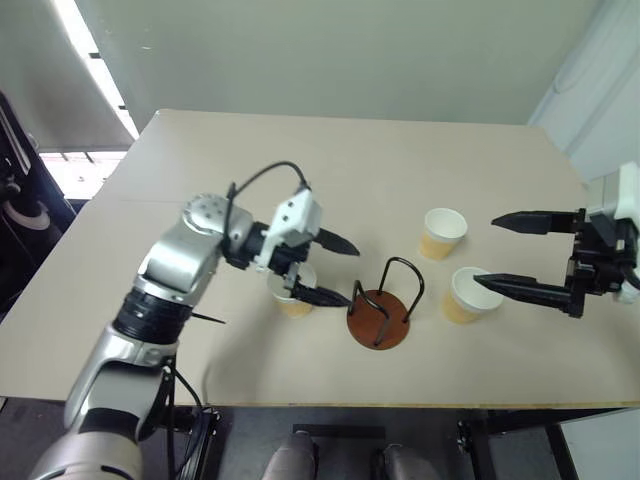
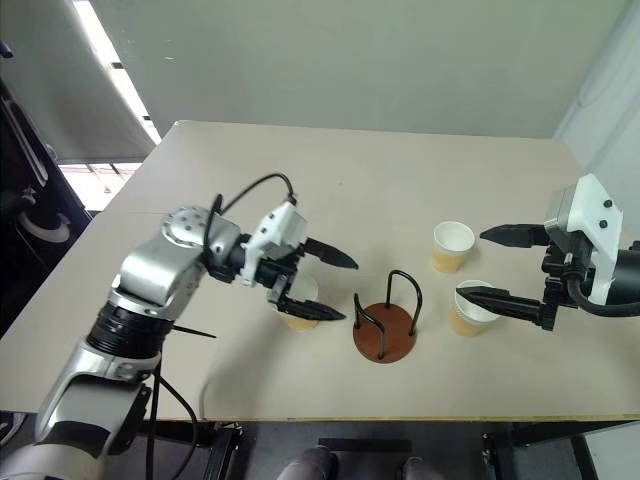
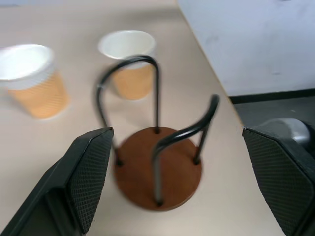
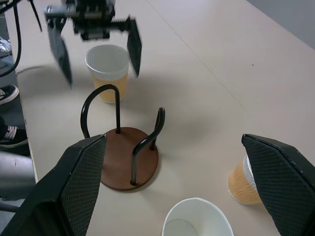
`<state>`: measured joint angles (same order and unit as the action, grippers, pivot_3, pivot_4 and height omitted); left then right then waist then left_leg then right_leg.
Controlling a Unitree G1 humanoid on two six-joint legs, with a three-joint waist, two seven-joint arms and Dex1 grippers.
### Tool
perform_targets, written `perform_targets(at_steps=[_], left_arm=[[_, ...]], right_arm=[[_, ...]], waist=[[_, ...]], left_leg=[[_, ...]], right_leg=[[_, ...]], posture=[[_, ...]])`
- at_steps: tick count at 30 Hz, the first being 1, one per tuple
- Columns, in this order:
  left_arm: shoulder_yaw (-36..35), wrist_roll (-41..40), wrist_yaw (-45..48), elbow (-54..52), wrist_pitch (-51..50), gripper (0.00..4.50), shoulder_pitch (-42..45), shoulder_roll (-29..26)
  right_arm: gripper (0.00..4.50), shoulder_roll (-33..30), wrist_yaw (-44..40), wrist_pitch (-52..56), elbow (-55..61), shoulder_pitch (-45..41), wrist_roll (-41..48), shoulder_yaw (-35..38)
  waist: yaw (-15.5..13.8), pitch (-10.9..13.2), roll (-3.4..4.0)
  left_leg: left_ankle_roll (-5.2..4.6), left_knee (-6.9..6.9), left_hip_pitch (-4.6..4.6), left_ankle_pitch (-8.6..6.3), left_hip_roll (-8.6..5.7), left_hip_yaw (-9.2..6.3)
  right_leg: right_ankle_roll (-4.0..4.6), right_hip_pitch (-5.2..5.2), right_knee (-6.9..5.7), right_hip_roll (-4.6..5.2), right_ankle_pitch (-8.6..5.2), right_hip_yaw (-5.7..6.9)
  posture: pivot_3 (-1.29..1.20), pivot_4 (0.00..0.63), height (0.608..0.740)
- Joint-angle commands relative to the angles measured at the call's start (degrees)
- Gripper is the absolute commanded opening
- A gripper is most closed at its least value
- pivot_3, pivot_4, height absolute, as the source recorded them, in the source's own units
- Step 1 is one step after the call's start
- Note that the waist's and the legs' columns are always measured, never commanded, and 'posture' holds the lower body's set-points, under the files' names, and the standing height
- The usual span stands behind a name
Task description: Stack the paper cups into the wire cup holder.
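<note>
Wire cup holder (image 1: 379, 312) stands upright on the table (image 1: 330, 170), near the front edge, about centre; red-brown disc base, two black wire loops, nothing inside it.

Three paper cups, all upright on the table, none in the holder:
- cup one (image 1: 295, 296) just beside the holder at its 9 o'clock, a little apart from the base.
- cup two (image 1: 442, 232) at the holder's 1 o'clock, well apart.
- cup three (image 1: 466, 294) at the holder's 3 o'clock, near but apart.

Left end effector (image 1: 333, 270): jaws spread wide, holding nothing. It hovers over cup one, pointing toward the holder; the lower finger crosses in front of the cup's rim, and contact can't be judged. In the left wrist view the holder sits between the two open fingers (image 3: 83, 172).

Right end effector (image 1: 497, 252): jaws wide open, holding nothing, pointing in from 3 o'clock. Lower fingertip overlaps cup three's rim in the head views; touching or not, can't tell. Upper finger sits above, just right of cup two.

No readable brand, label or writing on cups, holder or arms.
</note>
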<state>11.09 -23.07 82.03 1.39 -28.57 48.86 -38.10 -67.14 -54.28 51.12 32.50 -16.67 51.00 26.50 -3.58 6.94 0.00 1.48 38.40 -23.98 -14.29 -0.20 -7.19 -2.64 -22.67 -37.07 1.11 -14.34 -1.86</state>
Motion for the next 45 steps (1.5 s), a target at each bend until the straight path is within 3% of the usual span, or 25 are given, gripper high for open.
perform_targets(at_steps=[1,6,15,23,45], left_arm=[[-6.43,-3.44,-2.32,1.2,-2.5,4.49,4.26,-1.05],[-10.44,-6.11,-4.16,2.54,-5.95,4.49,5.57,-2.09],[-11.6,-7.81,-3.92,-2.39,-8.37,4.49,-0.48,-7.68],[-11.71,-7.41,-4.89,-4.3,-7.28,4.49,-3.0,-9.98],[-9.69,-6.15,-3.77,-3.59,-5.13,4.49,-2.01,-9.89]], right_arm=[[4.5,-0.61,2.29,-1.74,-1.97,-4.12,-2.2,-3.11],[4.5,0.86,0.79,-5.48,-6.64,-10.65,-6.55,-11.34],[4.5,3.81,-5.37,-17.44,-21.13,-21.21,-24.41,-29.19],[4.5,7.98,-10.35,-27.34,-31.98,-27.49,-37.14,-37.8],[4.5,19.72,-15.15,-41.85,-53.39,-37.32,-55.72,-45.05]], waist=[[0.08,0.0,0.0],[0.36,-0.01,0.01],[0.65,0.0,0.01],[0.63,0.0,0.01],[0.78,0.01,0.03]], left_leg=[[0.0,0.02,0.0,0.0,0.0,0.0],[-0.05,0.03,0.01,-0.03,0.0,0.0],[-0.06,0.0,-0.02,-0.03,0.01,-0.04],[-0.08,-0.01,-0.04,-0.04,0.01,-0.06],[-0.04,-0.22,-0.06,-0.04,0.02,-0.03]], right_leg=[[0.0,0.0,-0.01,0.0,0.0,0.0],[0.0,0.0,0.01,0.03,0.0,0.0],[0.0,-0.06,0.02,0.02,0.0,0.01],[0.03,-0.07,0.02,0.03,0.02,0.01],[0.22,-0.17,0.0,0.06,0.01,0.03]], posture=[[0.0,0.15,0.74],[0.0,0.15,0.74],[0.0,0.15,0.74],[0.0,0.15,0.74],[0.0,0.15,0.74]])
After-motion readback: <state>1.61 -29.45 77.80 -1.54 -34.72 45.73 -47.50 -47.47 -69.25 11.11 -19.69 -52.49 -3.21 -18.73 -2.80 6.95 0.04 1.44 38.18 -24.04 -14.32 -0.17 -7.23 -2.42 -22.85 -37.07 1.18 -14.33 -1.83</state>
